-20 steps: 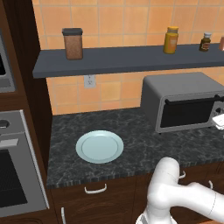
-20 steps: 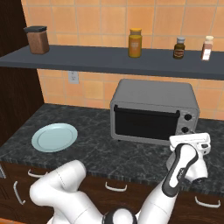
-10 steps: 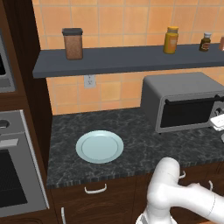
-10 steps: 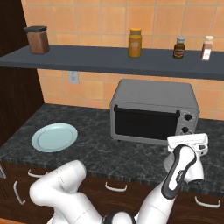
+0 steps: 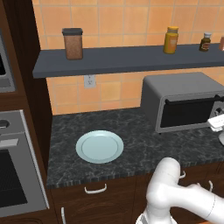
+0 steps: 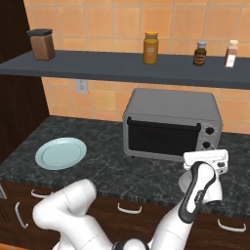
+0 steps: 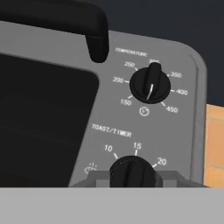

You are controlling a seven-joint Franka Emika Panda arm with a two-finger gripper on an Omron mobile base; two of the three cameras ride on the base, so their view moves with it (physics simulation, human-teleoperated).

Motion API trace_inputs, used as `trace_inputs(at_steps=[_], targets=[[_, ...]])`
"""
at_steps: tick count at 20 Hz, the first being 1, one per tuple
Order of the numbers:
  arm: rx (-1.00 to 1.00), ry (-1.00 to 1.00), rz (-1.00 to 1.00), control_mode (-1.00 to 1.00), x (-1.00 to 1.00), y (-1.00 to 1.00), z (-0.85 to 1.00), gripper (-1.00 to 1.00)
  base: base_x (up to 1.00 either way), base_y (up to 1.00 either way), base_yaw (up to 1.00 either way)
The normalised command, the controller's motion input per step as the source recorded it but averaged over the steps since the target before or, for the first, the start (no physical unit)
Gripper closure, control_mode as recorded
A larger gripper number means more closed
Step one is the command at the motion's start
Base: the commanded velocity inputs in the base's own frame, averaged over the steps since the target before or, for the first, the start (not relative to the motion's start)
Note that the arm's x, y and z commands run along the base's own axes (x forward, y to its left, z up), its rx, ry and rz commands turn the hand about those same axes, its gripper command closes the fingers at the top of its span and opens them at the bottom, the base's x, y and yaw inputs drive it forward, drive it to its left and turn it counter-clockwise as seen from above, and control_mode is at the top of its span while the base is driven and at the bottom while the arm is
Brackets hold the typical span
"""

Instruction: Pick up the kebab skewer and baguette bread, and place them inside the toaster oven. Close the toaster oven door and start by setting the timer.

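The toaster oven (image 5: pixel 183 103) (image 6: pixel 171 124) stands on the dark counter at the right, under the shelf. The toaster oven door (image 6: pixel 161 139) (image 7: pixel 43 122) is closed, its black bar handle (image 7: pixel 65 22) along the top. My gripper (image 6: pixel 207 152) (image 5: pixel 217 123) (image 7: pixel 131 176) is at the oven's right-hand panel, its fingers on either side of the lower toast/timer knob (image 7: pixel 131 171) and shut on it. Above it the temperature knob (image 7: pixel 151 83) is untouched. The kebab skewer and the baguette bread are hidden; the dark glass shows nothing inside.
An empty pale blue plate (image 5: pixel 99 146) (image 6: pixel 61 153) lies on the counter left of the oven. A dark shelf (image 5: pixel 127 59) above carries a brown canister (image 5: pixel 73 43) and several jars. A built-in wall oven (image 5: pixel 17 175) stands at the far left.
The hand has hardly shifted at the oven's right-hand panel. The plate and the oven stay as they were.
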Motion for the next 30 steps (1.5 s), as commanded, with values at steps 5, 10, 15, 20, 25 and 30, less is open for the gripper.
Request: trace_inputs(at_steps=[5, 10, 15, 20, 25, 30], targets=[[0.00, 0.00, -0.08, -1.00, -0.08, 0.44, 0.24, 1.00, 0.00, 0.00, 0.00], [0.00, 0.05, -0.09, -1.00, -0.07, 0.42, 0.25, 1.00, 0.00, 0.00, 0.00], [0.00, 0.02, -0.05, -1.00, 0.00, 0.20, 0.23, 1.00, 0.00, 0.00, 0.00], [-0.05, 0.00, -0.02, -1.00, 0.00, 0.17, 0.20, 1.00, 0.00, 0.00, 0.00], [-0.04, 0.00, 0.00, -1.00, 0.03, 0.02, 0.21, 1.00, 0.00, 0.00, 0.00], [-0.02, 0.00, 0.00, -1.00, 0.05, 0.01, 0.20, 1.00, 0.00, 0.00, 0.00]])
